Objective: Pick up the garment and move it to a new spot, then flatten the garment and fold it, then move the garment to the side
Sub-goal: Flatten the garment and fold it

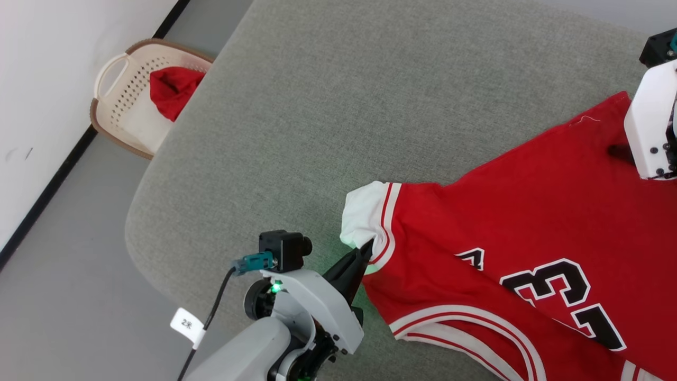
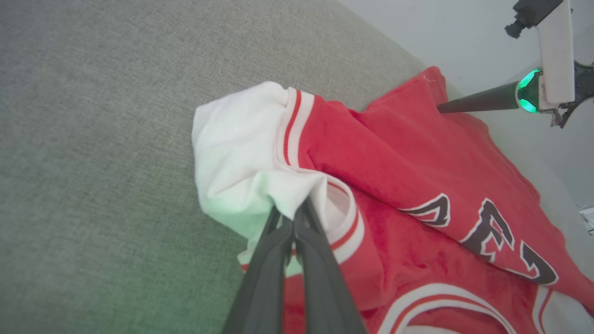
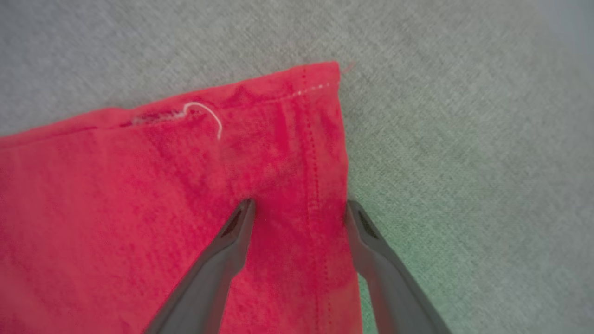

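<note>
Head view: the garment (image 1: 508,211) is lying face-up across the right half of the grey pad (image 1: 317,106), its white sleeve reaching toward the pad's near left corner. The left gripper (image 1: 366,247) is pinching that sleeve's edge. A beige perforated basket (image 1: 113,79) is sitting off the pad's far left corner.

Left wrist view: the fingers (image 2: 278,250) are pressing together on a fold of the sleeve (image 2: 236,153). The knit is bunching softly and looks light and limp, so it will likely sag and drag. The ribbed striped trim looks the firmest hold.

Right wrist view: the right gripper (image 3: 299,206) is standing spread, straddling the stitched bottom hem near its corner (image 3: 325,79). The red cloth is looking fuzzy and a loose thread (image 3: 204,113) is curling up. The doubled hem should be giving the better purchase.
</note>
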Controlling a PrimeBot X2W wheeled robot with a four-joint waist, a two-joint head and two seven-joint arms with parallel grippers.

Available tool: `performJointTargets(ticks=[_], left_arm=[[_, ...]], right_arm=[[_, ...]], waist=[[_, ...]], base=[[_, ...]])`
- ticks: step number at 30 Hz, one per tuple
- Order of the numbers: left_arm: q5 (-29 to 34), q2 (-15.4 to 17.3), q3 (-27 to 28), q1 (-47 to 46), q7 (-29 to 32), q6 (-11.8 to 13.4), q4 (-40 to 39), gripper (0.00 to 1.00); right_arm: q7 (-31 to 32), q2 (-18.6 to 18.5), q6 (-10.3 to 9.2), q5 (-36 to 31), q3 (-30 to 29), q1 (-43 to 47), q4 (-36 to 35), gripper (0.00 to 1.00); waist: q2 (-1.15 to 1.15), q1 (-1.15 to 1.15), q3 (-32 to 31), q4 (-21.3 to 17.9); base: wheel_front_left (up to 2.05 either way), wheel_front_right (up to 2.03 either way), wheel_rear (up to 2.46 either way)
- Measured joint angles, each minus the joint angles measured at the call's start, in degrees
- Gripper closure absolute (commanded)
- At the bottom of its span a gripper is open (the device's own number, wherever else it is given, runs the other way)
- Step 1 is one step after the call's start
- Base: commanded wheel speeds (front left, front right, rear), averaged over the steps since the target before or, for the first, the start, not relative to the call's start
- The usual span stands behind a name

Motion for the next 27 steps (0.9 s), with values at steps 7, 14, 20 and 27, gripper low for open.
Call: performJointTargets(ticks=[7, 14, 20, 27], left_arm=[[-0.22, -0.16, 0.15, -0.29, -0.26, -0.46, 1.16, 1.00], [-0.59, -0.13, 0.20, -0.36, -0.24, -0.69, 1.77, 1.00], [-0.73, 0.09, 0.19, -0.48, 0.25, -0.97, 2.54, 1.00], [-1.54, 1.09, 0.31, -0.96, 1.64, -1.10, 3.59, 1.00]], right_arm=[[4.94, 1.62, -0.02, 1.32, 1.29, -2.57, 4.36, 0.66], [5.01, 1.41, 0.02, 2.60, 2.52, -2.65, 5.55, 1.00], [2.81, 1.20, 0.02, 3.37, 2.58, -2.42, 6.27, 1.00], [-1.42, -0.41, 0.01, 5.10, 3.04, -1.41, 4.03, 1.00]], waist=[[0.00, 0.00, -0.05, -0.01], [0.00, 0.00, -0.63, -0.08], [0.00, 0.00, -1.59, -0.21], [0.00, 0.00, -3.90, -0.58]], base=[[0.00, 0.00, 0.00], [0.00, 0.00, 0.00], [0.00, 0.00, 0.00], [0.00, 0.00, 0.00]])
